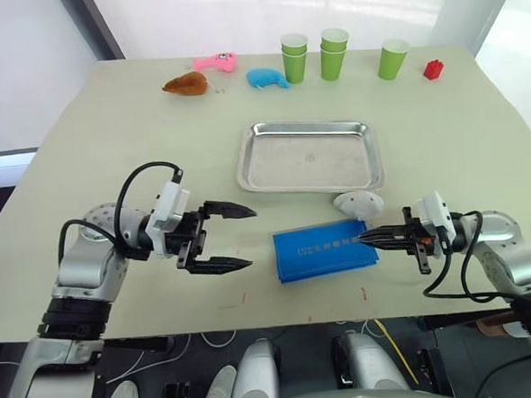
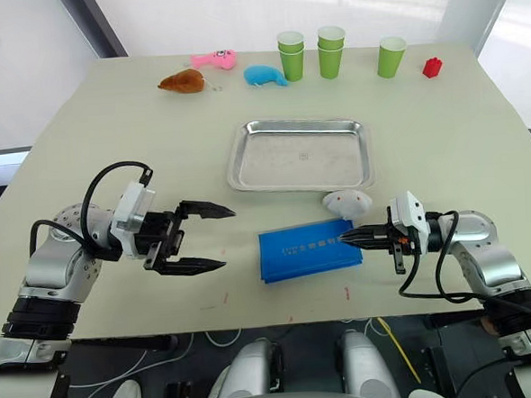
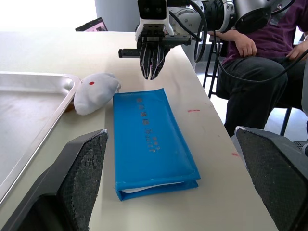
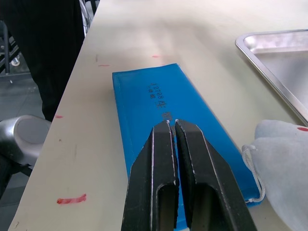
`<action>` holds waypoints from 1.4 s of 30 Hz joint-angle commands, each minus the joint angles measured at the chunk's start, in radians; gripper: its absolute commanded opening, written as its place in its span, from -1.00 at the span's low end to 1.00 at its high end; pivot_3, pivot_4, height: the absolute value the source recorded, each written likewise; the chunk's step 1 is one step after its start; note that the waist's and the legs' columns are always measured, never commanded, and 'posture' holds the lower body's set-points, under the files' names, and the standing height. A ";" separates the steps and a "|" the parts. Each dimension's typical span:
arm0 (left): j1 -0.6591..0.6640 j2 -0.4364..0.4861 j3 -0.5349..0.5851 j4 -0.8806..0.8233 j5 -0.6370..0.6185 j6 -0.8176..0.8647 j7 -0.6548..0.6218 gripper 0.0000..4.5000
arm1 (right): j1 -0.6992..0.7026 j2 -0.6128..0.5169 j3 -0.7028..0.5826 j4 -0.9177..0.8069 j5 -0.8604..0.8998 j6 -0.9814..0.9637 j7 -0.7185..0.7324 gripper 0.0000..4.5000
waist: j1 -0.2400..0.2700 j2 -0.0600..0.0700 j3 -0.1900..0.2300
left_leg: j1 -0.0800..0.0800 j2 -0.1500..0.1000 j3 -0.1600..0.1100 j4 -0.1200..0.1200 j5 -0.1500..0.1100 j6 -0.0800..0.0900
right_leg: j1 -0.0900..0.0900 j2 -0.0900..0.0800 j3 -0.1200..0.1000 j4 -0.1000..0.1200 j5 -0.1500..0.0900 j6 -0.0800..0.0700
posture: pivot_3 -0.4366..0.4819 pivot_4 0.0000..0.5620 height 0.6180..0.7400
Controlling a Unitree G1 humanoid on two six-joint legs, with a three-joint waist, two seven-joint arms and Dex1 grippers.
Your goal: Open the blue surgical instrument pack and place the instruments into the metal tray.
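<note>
Nothing of the task appears done yet: the blue surgical instrument pack (image 1: 325,250) lies shut and flat on the surface (image 1: 109,154), near its front edge, and no instruments can be seen outside it. The left tool (image 1: 227,238) hovers just off the pack's left end with its fingers spread wide, gripping nothing. The right tool (image 1: 365,238) has its two fingers pressed together, empty, with the tips at or just over the pack's right end; whether they touch the fabric I cannot tell. From the left wrist view the pack's near end shows a whitish seam between the two blue layers, which looks like the side to pry at. Little room is left between the pack and the front edge, so pulling the cover that way risks dragging it off; bare surface to the left of the pack gives better space for unfolding. A small white plush (image 1: 358,202) sits touching or just beside the pack's far right corner, between it and the metal tray (image 1: 310,157), and could get in the way. The tray itself is empty and lies just beyond the pack. Far behind, green cups (image 1: 333,54) and small toys (image 1: 217,74) line the far edge, well apart from the work.
</note>
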 commanded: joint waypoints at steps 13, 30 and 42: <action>0.043 0.054 -0.014 -0.110 -0.073 -0.032 -0.051 1.00 | 0.039 0.012 -0.038 0.157 -0.198 -0.551 0.081 0.59 | -0.001 0.000 0.000 | 0.000 0.000 0.000 0.000 0.000 0.000 | 0.000 0.000 0.000 0.000 0.000 0.000 | -0.05 -0.47 1.00; 0.053 0.070 -0.023 -0.126 -0.084 -0.049 -0.051 1.00 | -0.107 0.079 0.025 0.486 -0.275 -0.863 0.052 0.06 | -0.002 0.000 0.000 | 0.002 0.000 0.001 0.000 0.000 0.000 | 0.000 0.000 0.001 0.000 0.000 0.000 | -0.05 -0.47 1.00; 0.050 0.054 -0.016 -0.123 -0.082 -0.046 -0.051 1.00 | -0.103 0.075 0.040 0.477 -0.221 -0.808 0.092 -0.98 | -0.002 0.000 0.000 | 0.002 0.000 0.001 0.000 0.000 0.000 | 0.001 -0.001 0.001 0.000 0.000 0.000 | -0.05 -0.47 1.00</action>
